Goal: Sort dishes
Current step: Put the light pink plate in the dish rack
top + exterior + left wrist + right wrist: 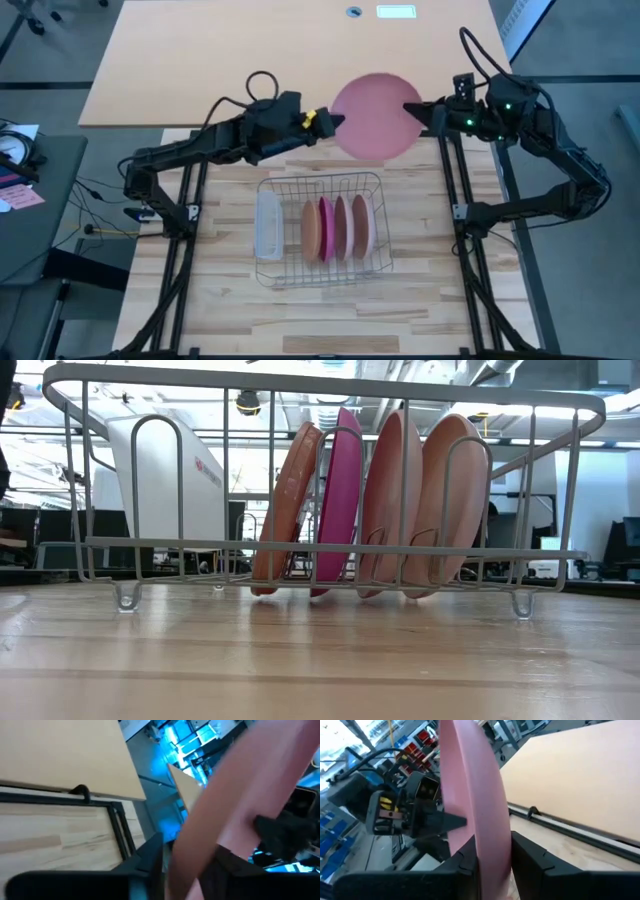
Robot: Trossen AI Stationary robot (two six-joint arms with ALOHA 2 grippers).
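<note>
**Pink plate held between both grippers above the rack**

The wooden table (240, 310) fills the lower part of the high view. In its middle stands the silver wire rack (320, 268). Four plates stand on edge inside it, side by side, faces turned left and right: an orange-tan plate (312, 229), a magenta plate (326, 227), a pale pink plate (341, 227) and another orange-tan plate (361, 227). In the low view they lean a little to the right. A translucent white tray (268, 225) stands inside the rack, at its left end.

In the upper centre of the high view a fifth, pale pink plate (375, 115) is in the air, its flat face turned up to the camera. The left gripper (335, 121) touches its left edge; I cannot tell if the fingers press it. The right gripper (415, 108) pinches the right edge between both fingers.
</note>
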